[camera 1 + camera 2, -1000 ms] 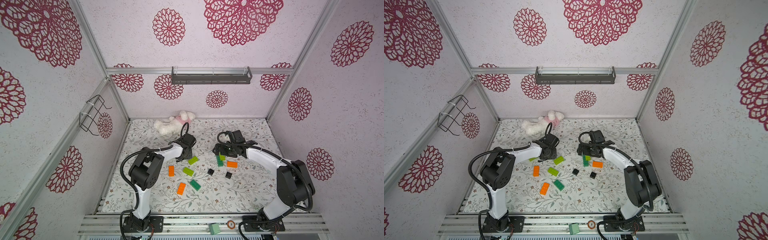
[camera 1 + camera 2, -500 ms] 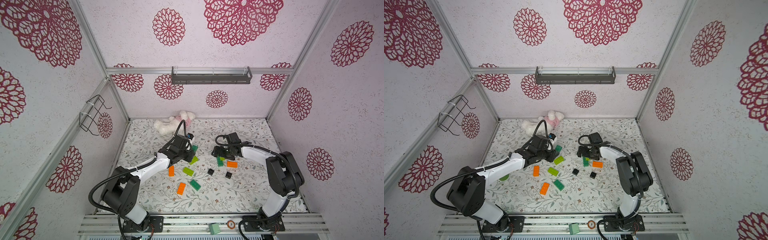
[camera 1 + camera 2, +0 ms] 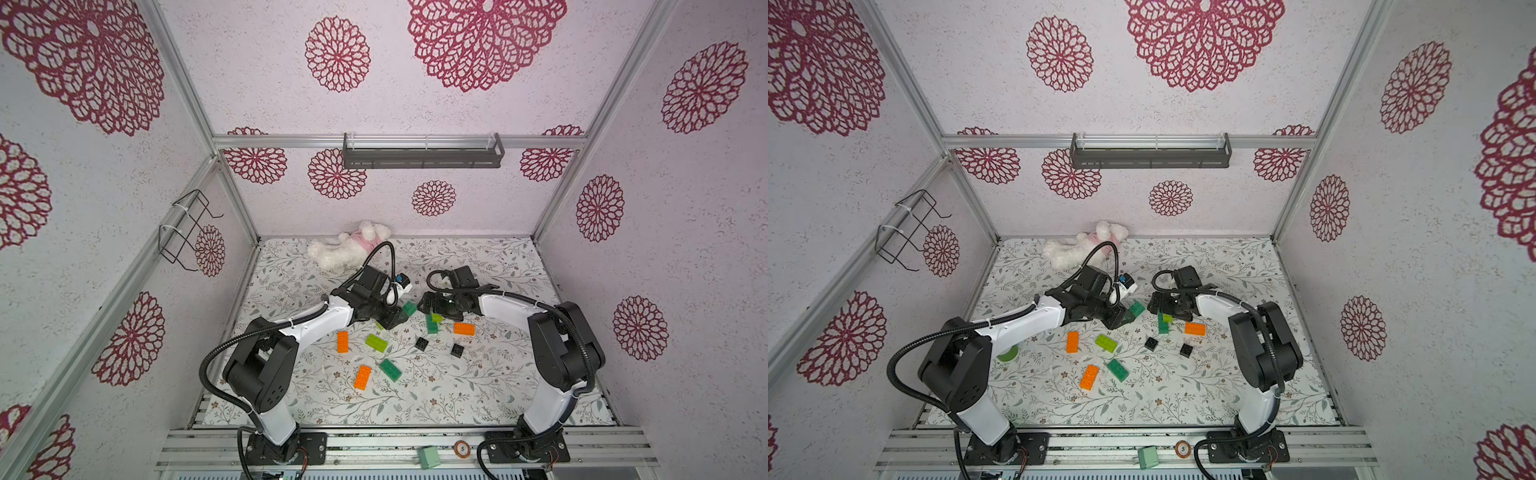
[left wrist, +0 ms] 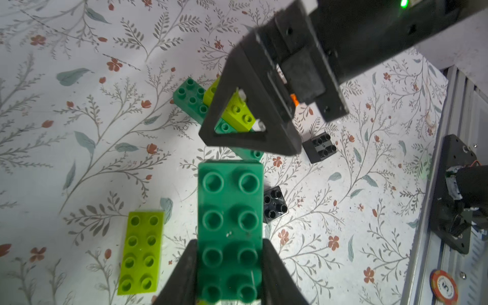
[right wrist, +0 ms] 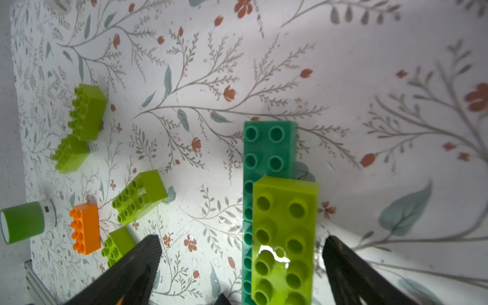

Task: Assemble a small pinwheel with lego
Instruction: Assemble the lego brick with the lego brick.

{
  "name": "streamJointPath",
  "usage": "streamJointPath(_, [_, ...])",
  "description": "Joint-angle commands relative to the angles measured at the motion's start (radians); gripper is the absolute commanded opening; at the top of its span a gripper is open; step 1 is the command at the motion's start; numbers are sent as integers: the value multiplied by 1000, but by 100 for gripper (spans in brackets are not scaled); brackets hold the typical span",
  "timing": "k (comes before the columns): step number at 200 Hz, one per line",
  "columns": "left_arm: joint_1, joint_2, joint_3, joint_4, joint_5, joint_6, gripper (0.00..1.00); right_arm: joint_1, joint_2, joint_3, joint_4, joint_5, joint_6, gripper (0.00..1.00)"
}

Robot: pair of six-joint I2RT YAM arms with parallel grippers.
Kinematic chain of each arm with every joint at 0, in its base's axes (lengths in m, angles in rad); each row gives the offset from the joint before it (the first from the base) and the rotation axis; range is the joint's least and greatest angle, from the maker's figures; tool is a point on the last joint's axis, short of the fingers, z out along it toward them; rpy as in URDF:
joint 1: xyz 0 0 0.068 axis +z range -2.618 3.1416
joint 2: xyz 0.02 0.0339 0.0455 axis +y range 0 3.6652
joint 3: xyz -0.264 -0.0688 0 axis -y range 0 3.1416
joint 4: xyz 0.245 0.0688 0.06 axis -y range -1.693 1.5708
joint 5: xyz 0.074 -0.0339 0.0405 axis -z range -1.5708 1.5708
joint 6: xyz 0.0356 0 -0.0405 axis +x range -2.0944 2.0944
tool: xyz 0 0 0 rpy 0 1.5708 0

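Note:
My left gripper is shut on one end of a dark green oblong lego brick, lifted above the mat; in both top views that brick hangs just left of my right gripper. My right gripper is open, its fingers either side of a lime brick that lies on another dark green brick, touching neither. Loose on the mat lie an orange brick, a lime brick, two black squares, an orange brick, a dark green brick and an orange brick.
A white plush toy lies at the back of the mat. A green roll stands beside the left arm. More lime bricks lie towards the left side. A green block and a round token sit on the front rail.
My left arm has stretched to the right, carrying the dark green brick closer to the right gripper. The right gripper has stayed open over the stacked bricks while its elbow shifted.

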Motion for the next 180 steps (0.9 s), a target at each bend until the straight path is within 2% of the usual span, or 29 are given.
streamJointPath(1, [-15, 53, 76, -73, 34, 106, 7, -54, -132, -38, 15, 48, 43, 99])
streamJointPath(33, [-31, 171, 197, -174, 42, 164, 7, -86, -219, -88, 4, 0, 40, 94])
streamJointPath(58, [-49, 262, 273, -225, 14, 205, 8, -86, -226, -95, -12, -74, 27, 74])
streamJointPath(117, [-77, 355, 370, -263, -76, 290, 10, -90, -231, -104, -24, -104, 18, 32])
streamJointPath(143, [-79, 367, 385, -263, -101, 329, 11, -111, -210, -103, -53, -85, 18, 24])
streamJointPath(180, [-80, 393, 413, -275, -133, 372, 11, -111, -215, -116, -22, -143, 24, 21])
